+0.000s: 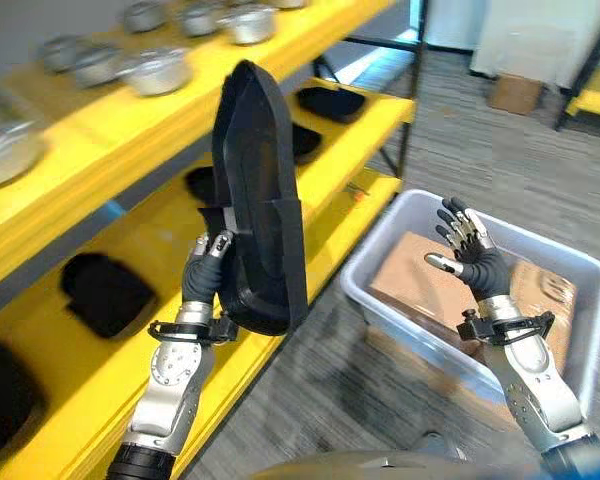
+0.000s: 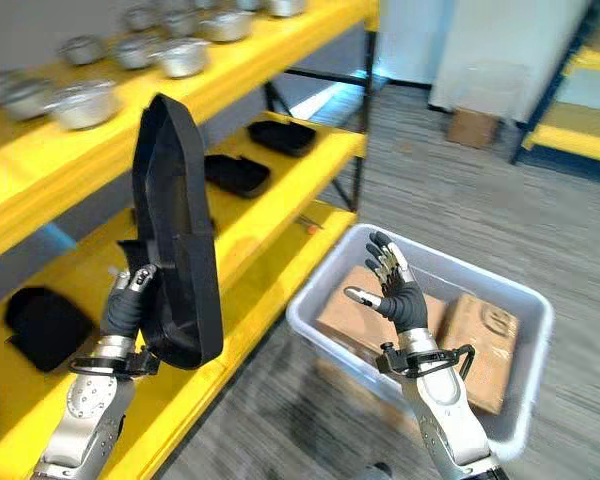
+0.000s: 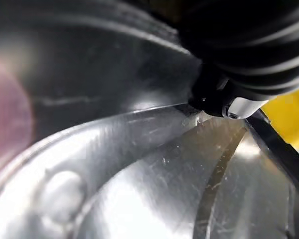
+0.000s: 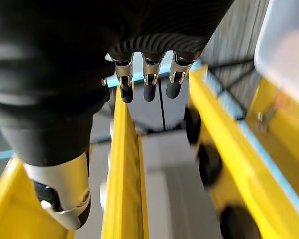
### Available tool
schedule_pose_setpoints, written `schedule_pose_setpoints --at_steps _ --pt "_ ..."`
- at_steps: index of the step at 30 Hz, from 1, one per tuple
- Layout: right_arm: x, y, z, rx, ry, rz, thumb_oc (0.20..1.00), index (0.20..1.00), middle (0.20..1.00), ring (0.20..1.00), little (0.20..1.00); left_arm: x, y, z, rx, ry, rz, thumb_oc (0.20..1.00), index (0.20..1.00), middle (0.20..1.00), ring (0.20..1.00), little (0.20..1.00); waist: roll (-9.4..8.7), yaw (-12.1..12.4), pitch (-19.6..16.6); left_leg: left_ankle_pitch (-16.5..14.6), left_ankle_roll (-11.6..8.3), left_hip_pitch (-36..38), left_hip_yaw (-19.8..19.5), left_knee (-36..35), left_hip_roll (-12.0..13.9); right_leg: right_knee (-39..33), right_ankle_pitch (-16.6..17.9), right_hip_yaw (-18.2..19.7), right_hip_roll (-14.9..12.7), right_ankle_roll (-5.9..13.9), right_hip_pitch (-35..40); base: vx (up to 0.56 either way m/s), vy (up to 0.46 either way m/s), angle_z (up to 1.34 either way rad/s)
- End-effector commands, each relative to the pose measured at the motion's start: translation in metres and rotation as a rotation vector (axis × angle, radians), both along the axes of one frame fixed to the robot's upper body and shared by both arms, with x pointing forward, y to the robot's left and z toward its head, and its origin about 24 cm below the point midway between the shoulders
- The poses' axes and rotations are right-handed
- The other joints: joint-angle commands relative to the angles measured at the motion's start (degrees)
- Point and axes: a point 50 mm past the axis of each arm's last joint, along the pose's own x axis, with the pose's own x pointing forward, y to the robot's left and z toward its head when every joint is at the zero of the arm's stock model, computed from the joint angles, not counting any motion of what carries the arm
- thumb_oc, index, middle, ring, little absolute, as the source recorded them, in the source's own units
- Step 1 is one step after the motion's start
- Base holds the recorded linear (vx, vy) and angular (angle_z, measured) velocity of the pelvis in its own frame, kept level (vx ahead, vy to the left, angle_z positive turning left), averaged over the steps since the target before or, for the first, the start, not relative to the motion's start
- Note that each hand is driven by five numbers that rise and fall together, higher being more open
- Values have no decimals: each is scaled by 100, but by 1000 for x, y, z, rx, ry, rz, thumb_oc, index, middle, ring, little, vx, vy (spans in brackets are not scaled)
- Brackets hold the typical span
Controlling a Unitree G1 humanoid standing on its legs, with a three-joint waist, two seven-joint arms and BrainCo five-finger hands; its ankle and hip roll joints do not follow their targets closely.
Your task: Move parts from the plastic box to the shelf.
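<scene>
My left hand (image 1: 205, 268) is shut on the left edge of a large black moulded part (image 1: 255, 190), which stands upright in front of the yellow shelf (image 1: 110, 385). The part's top reaches the level of the upper board. My right hand (image 2: 395, 288) is open over the grey plastic box (image 2: 460, 265) on the floor, holding nothing; its straight fingers (image 4: 148, 82) show in the right wrist view. Brown cardboard pieces (image 1: 420, 285) lie inside the box. In the left wrist view the hand's dark cover (image 3: 249, 50) sits against the part's surface.
Several black parts (image 1: 105, 292) lie along the middle shelf board, and round metal parts (image 1: 155, 70) stand on the top one. A dark shelf post (image 1: 405, 110) rises behind the box. A cardboard box (image 1: 515, 92) and another yellow rack (image 1: 595, 100) stand far right.
</scene>
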Motion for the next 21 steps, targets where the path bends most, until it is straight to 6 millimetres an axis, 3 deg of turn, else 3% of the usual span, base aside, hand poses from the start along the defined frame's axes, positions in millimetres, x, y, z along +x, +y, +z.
schedule_pose_setpoints --at_steps 1,4,5,7,10,12,13,14,15,16,18,21 --pt "10 4 18 28 -100 7 1000 1000 1000 1000 1000 0 25 53 93 -258 79 200 200 200 200 200 -238 177 107 -639 601 318 -240 -471 74 -730 579 259 -104 1325 -197 -190 465 120" --pt "11 6 16 32 -91 14 1000 1000 1000 1000 1000 -1 29 53 118 -254 95 200 200 200 200 200 -360 280 147 -703 708 275 -343 -536 -127 -872 901 236 -267 1485 -106 -81 212 29" --pt "10 6 12 28 -71 10 1000 1000 1000 1000 1000 -3 31 51 124 -245 99 200 200 200 200 200 -447 432 176 -747 757 180 -425 -530 -299 -1065 1135 134 -411 1567 36 -98 225 15" --pt "10 8 5 51 -43 6 1000 1000 1000 1000 1000 -5 32 50 143 -232 98 200 200 200 200 200 -561 513 196 -816 864 83 -575 -454 -556 -1267 1376 83 -579 1632 152 -100 328 57" --pt "9 12 -2 80 -9 -2 1000 1000 1000 1000 1000 -4 33 48 157 -220 94 200 200 200 200 200 -610 578 190 -752 924 113 -630 -596 -689 -1238 1468 64 -656 1636 220 -40 211 20" --pt "9 16 -4 95 -4 14 1000 1000 1000 1000 1000 -2 32 49 164 -221 86 200 200 200 200 200 -663 465 267 -577 989 65 -705 -639 -780 -1032 1500 516 -648 1601 59 -131 290 17" --pt "9 18 -3 98 -2 42 1000 1000 1000 1000 1000 3 28 49 163 -221 67 200 200 200 200 200 -624 265 321 -426 1079 35 -864 -676 -798 -687 1019 1541 -70 1412 -130 -167 315 70" --pt "9 18 -3 101 -1 52 1000 1000 1000 1000 1000 4 27 48 161 -220 62 200 200 200 200 200 -603 232 314 -355 1117 17 -882 -702 -804 -495 723 1893 283 1288 -193 -161 383 88" --pt "8 18 -2 95 0 79 1000 1000 1000 1000 1000 5 25 46 157 -210 53 200 200 200 200 200 -560 147 272 -115 1212 -73 -996 -794 -836 72 95 2356 1047 1042 -271 -130 276 90" --pt "7 18 -4 98 8 91 1000 1000 1000 1000 1000 5 23 45 140 -201 41 200 200 200 200 200 -569 50 217 -6 1245 -169 -1124 -778 -886 273 -304 2785 1680 879 -291 -127 236 55" --pt "7 19 -3 90 7 118 1000 1000 1000 1000 1000 5 20 43 133 -198 24 200 200 200 200 200 -648 40 117 98 1253 -331 -1246 -740 -967 283 -620 3201 2247 726 -220 -133 43 42" --pt "9 24 -5 98 13 134 1000 1000 1000 1000 1000 3 19 45 124 -216 26 200 200 200 200 200 -722 137 6 214 1194 -496 -1252 -775 -1008 -602 -669 3386 2245 612 110 -144 -103 -7"
